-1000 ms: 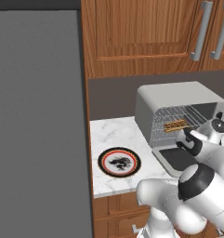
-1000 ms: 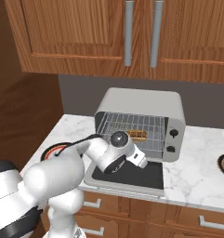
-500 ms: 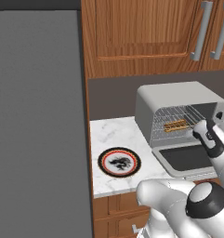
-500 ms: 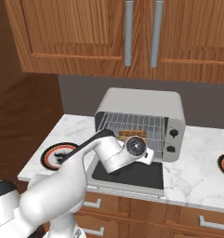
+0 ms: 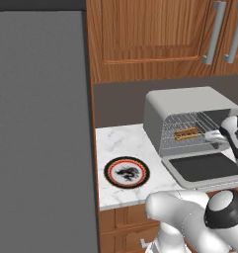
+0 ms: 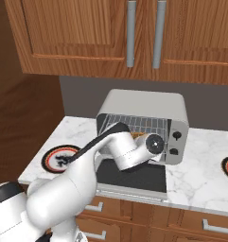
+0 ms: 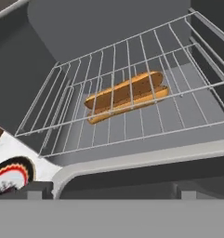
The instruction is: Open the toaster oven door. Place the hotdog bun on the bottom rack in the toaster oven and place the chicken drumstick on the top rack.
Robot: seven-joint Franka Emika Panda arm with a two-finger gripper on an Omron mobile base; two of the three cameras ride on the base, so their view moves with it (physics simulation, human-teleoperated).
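The toaster oven (image 5: 189, 118) stands with its door (image 5: 202, 168) dropped flat, and the arm has moved further in toward the rack over the last second. The gripper (image 5: 213, 136) is spread wide and empty; the hotdog bun (image 7: 127, 96) sits on the bottom rack. Drumstick next, I'd say.

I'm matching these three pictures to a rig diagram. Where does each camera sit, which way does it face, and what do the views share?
Left base view: behind the arm on its left, looking forward and down at the toaster oven, plate and open toaster oven door; white arm at lower right.
Right base view: behind on the right, facing the oven front; arm rises from lower left.
Hand view: on the hand, looking into the oven at the hotdog bun.
Shared: oven, bun, plate.
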